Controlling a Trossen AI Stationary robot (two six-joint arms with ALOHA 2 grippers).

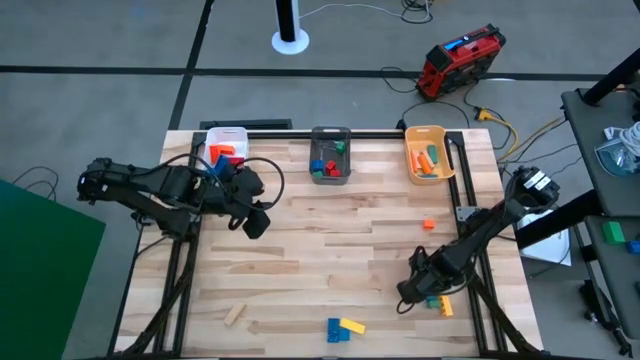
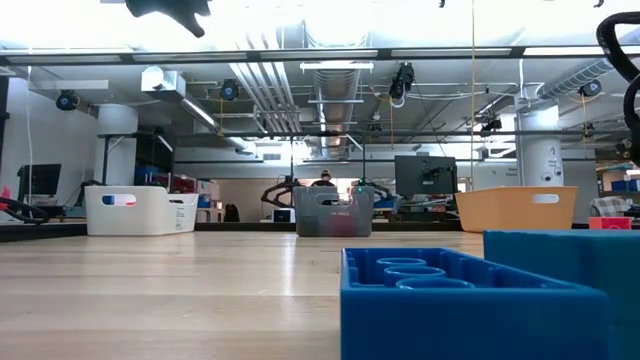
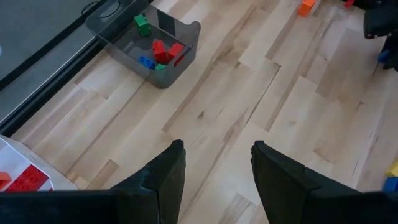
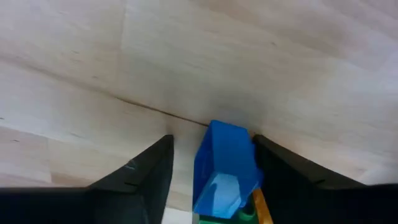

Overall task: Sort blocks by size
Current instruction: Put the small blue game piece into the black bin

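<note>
My right gripper (image 1: pixel 408 292) is down at the table near its right front corner, open. In the right wrist view a blue block (image 4: pixel 225 163) stands between its fingers, with a green block (image 4: pixel 224 218) and a yellow block (image 4: pixel 261 208) behind it. My left gripper (image 1: pixel 255 222) hangs open above the table's left half, near the white bin (image 1: pixel 226 135), with nothing between its fingers (image 3: pixel 165 177). Loose on the table lie an orange cube (image 1: pixel 429 224), a wooden bar (image 1: pixel 234 315), and a blue and yellow pair (image 1: pixel 345 327). My right gripper has one finger (image 4: pixel 283 171) close against the blue block's side (image 4: pixel 249 162); whether it touches I cannot tell. The other finger (image 4: pixel 149 171) stands clear of the block. The block rests on the table.
Three bins line the far edge: the white bin with red and orange blocks, a grey bin (image 1: pixel 330 168) with red, green and blue ones, and an orange bin (image 1: pixel 428 133) with orange and green ones. A blue block (image 2: pixel 450 300) fills the low view's foreground. Bare wood lies mid-table.
</note>
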